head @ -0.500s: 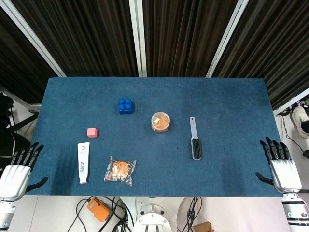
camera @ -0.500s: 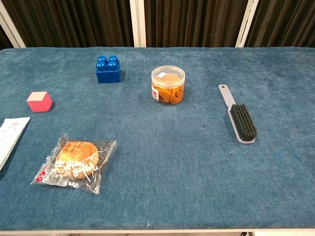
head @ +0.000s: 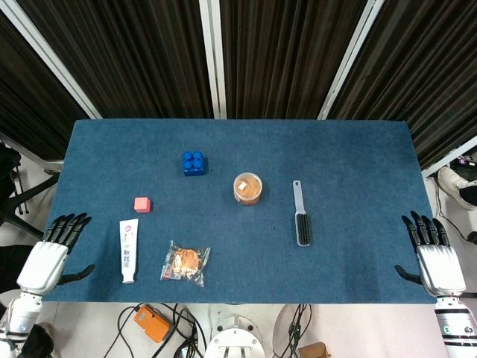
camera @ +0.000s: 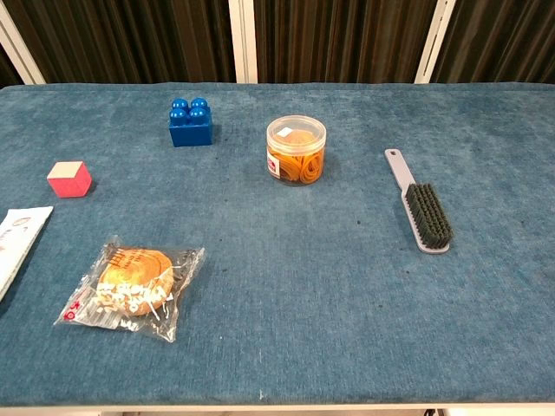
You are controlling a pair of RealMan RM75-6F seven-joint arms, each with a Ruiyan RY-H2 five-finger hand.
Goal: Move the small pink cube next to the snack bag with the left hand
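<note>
Left hand (head: 46,257) and right hand (head: 436,261) lie empty, fingers seemingly spread; pink cube (head: 142,204) sits apart from snack bag (head: 185,262).

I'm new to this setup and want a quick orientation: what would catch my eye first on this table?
The small pink cube stands out on the blue felt table at the left, with the clear snack bag nearer the front edge and a white toothpaste tube between them and the left hand. Further back sit a blue studded toy brick and a clear round jar, with a grey brush to the right.
</note>
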